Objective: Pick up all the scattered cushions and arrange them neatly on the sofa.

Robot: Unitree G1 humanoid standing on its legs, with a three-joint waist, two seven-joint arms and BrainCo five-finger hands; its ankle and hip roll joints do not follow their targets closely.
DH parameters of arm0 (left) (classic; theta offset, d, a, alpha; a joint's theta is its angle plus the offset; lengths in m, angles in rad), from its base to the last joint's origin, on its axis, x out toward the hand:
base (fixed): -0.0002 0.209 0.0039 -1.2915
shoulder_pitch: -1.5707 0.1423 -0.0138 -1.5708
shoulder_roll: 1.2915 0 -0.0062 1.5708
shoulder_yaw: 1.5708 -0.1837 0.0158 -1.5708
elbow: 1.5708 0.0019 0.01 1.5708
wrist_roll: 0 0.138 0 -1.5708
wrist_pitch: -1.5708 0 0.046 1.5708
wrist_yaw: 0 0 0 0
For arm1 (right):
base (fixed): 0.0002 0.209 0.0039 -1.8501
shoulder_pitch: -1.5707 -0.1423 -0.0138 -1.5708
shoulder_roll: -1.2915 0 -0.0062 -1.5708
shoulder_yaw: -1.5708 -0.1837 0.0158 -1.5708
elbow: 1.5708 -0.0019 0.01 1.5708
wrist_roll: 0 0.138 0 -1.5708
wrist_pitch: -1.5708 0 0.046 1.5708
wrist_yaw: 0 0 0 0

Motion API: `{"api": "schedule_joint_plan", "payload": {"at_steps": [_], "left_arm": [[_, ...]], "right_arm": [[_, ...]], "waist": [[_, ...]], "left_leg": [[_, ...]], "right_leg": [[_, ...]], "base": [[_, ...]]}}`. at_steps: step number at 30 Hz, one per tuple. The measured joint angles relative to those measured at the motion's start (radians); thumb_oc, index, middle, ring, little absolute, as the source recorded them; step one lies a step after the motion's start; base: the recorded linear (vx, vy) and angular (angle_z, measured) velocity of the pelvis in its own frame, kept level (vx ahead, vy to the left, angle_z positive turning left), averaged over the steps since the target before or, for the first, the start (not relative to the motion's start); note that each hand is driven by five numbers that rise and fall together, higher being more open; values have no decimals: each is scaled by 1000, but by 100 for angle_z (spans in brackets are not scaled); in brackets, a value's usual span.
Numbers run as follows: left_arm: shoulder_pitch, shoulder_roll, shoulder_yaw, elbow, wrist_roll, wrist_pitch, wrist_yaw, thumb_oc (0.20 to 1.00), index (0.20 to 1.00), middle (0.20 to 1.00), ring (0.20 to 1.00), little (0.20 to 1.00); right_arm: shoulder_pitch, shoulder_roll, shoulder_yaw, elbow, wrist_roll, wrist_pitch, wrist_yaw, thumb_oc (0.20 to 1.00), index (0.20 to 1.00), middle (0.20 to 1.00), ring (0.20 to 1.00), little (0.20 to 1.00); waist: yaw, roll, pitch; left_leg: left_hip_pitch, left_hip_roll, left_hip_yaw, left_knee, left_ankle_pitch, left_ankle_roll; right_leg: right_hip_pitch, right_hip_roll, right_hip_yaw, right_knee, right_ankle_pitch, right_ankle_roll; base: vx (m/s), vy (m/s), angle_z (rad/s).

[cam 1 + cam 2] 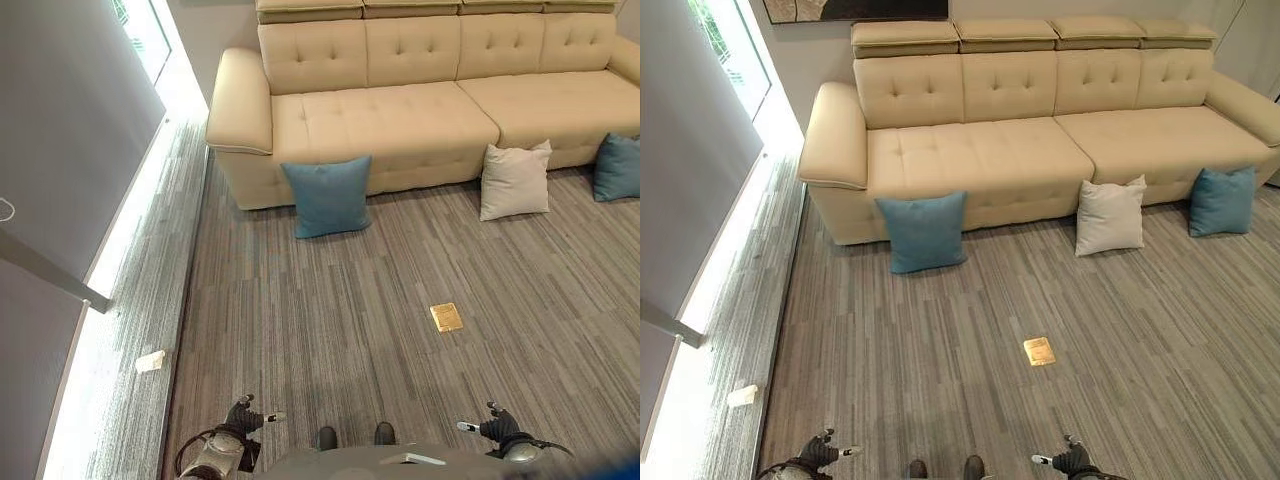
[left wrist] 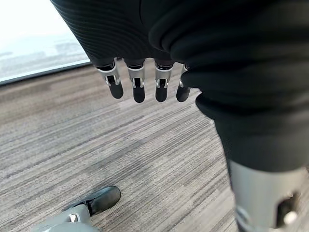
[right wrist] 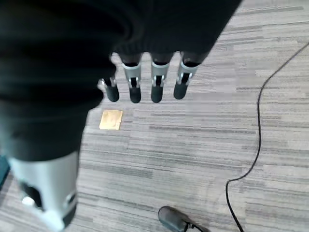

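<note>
Grey striped carpet covers the floor in front of me, and a long cream sofa stands at the far side. Its seat has no cushions on it yet.

I see three cushions down on the carpet, each one propped upright against the front of the sofa. One blue cushion leans on the left part. One white cushion leans near the middle, well apart from the first. Another blue cushion leans far to the right, near the white one.

On the carpet, nearer to me, lies a small flat gold plate. It lies between me and the white cushion. Over on the left, a small pale block sits on the floor beside the bright window strip.

My left robot hand hangs low at the near left, above bare carpet. Its fingers are straight and relaxed and it holds nothing. My right robot hand hangs low at the near right, fingers loose too, with nothing in it. Both are far from the cushions.
</note>
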Motion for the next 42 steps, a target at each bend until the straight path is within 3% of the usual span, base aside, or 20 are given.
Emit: {"api": "schedule_joint_plan", "payload": {"at_steps": [2,3,6,7,8,9,10,12,14,16,17,21,23,26,30,32,34,37,40,42], "left_arm": [[-18,2,-1,-6,-1,0,0,1000,1000,1000,1000,1000],[-76,20,-19,-26,-2,-2,1,1000,1000,1000,1000,1000],[-115,21,-32,-6,-3,-3,0,1000,1000,1000,1000,1000],[-106,25,-32,8,-2,0,2,1000,1000,1000,1000,1000],[-95,15,-34,16,-2,-2,2,1000,1000,1000,1000,1000],[-95,5,-33,19,-2,-3,2,1000,1000,1000,1000,1000],[-98,-3,-34,21,-2,-1,2,1000,1000,1000,1000,1000],[-72,1,-17,16,-9,-1,2,1000,1000,1000,1000,1000],[-62,0,-18,20,-8,5,1,1000,1000,1000,1000,1000],[-64,4,-22,0,-1,4,0,1000,1000,1000,1000,1000],[-72,5,-22,-1,0,2,0,1000,1000,1000,1000,1000],[-87,13,-40,0,1,-4,0,1000,1000,1000,1000,1000],[-74,14,-40,17,1,0,-1,1000,1000,1000,1000,1000],[-71,9,-39,40,3,5,0,1000,1000,1000,1000,1000],[-73,0,-39,61,30,11,-1,1000,1000,1000,1000,1000],[-72,-8,-42,56,38,6,-2,1000,1000,1000,1000,1000],[-90,-11,-40,34,37,1,-2,1000,1000,1000,1000,1000],[-88,-13,-29,36,22,-3,-2,1000,1000,1000,1000,1000],[-98,9,-30,34,19,-2,-1,1000,1000,1000,1000,1000],[-104,11,-30,35,19,-2,-1,1000,1000,1000,1000,1000]], "right_arm": [[0,-1,9,-21,-1,0,-1,1000,1000,1000,1000,1000],[-20,-2,28,-43,-1,-3,-1,1000,1000,1000,1000,1000],[-98,-9,32,-45,-1,-8,-3,1000,1000,1000,1000,1000],[-103,-7,32,-27,-2,-7,-4,1000,1000,1000,1000,1000],[-114,-14,34,17,-2,-6,-5,1000,1000,1000,1000,1000],[-117,-25,34,39,-2,7,-5,1000,1000,1000,1000,1000],[-119,-28,34,38,-2,7,-5,1000,1000,1000,1000,1000],[-122,-16,37,19,-2,3,-4,1000,1000,1000,1000,1000],[-106,-19,39,-39,-2,-5,-3,1000,1000,1000,1000,1000],[-80,-25,70,-49,-3,-4,11,1000,1000,1000,1000,1000],[-80,-25,69,-49,-3,-4,17,1000,1000,1000,1000,1000],[-110,-28,70,-68,-3,-5,21,1000,1000,1000,1000,1000],[-108,-30,70,-85,-3,-6,24,1000,1000,1000,1000,1000],[-94,-28,72,-86,-3,-5,29,1000,1000,1000,1000,1000],[-69,-16,71,-36,-3,7,33,1000,1000,1000,1000,1000],[-38,-15,63,-28,-3,14,35,1000,1000,1000,1000,1000],[-27,-15,48,-31,-2,14,36,1000,1000,1000,1000,1000],[-64,-29,40,-41,0,-3,28,1000,1000,1000,1000,1000],[-83,-17,50,-35,0,-3,27,1000,1000,1000,1000,1000],[-88,-17,52,-17,1,1,26,1000,1000,1000,1000,1000]], "waist": [[-3,-6,10],[2,-44,68],[46,-81,165],[36,-88,163],[34,-62,162],[41,-39,158],[33,-28,162],[88,-46,151],[65,-27,128],[50,-6,72],[50,-5,73],[43,35,75],[39,29,72],[30,22,80],[-6,-1,88],[-9,-11,81],[9,-59,95],[33,-62,101],[35,-85,115],[33,-91,123]], "left_leg": [[-49,9,-21,49,8,-34],[-136,-6,-29,171,12,-76],[-360,27,-17,554,30,-129],[-334,37,2,435,26,-121],[-295,64,2,240,32,-122],[-259,86,-22,37,54,-162],[-262,92,-29,4,53,-161],[-252,69,-45,24,43,-133],[-193,47,-41,78,53,-113],[-100,19,-14,6,76,10],[-84,10,-2,6,63,27],[-33,-4,15,23,7,68],[11,-37,8,14,-29,81],[38,-52,-7,14,-66,50],[100,-60,-81,10,-119,35],[131,-49,-137,32,-141,20],[-18,-70,-80,407,-188,-60],[-185,-14,10,705,-191,-95],[-211,36,59,513,-188,-92],[-225,45,93,270,-129,-83]], "right_leg": [[-26,22,-10,23,-14,-16],[-56,7,-16,51,-32,-66],[-62,12,-46,59,-40,-107],[-36,16,-50,6,-54,-83],[-37,27,-73,16,-122,0],[-63,43,-59,74,-56,-74],[-42,59,-61,48,-50,-81],[-30,60,16,11,-44,-67],[20,55,20,6,-55,-58],[12,31,54,77,-101,-10],[12,20,55,106,-117,15],[-223,-51,19,646,-226,124],[-289,-113,16,685,-241,124],[-344,-105,12,531,-222,118],[-331,-23,95,211,-62,102],[-278,-9,82,190,17,32],[-155,-40,45,82,79,-47],[-95,-16,30,22,50,-98],[-37,-4,-1,6,2,-117],[-6,-1,-11,6,-24,-87]], "base": [[-120,-204,46],[-49,-166,62],[116,-61,27],[358,68,16],[369,132,24],[333,144,22],[211,108,-23],[214,139,-99],[250,223,-81],[242,203,-60],[238,217,-47],[209,112,-19],[258,-7,-9],[211,-74,21],[281,-200,51],[173,-206,104],[95,-203,105],[133,-114,26],[225,-25,29],[402,66,19]]}}
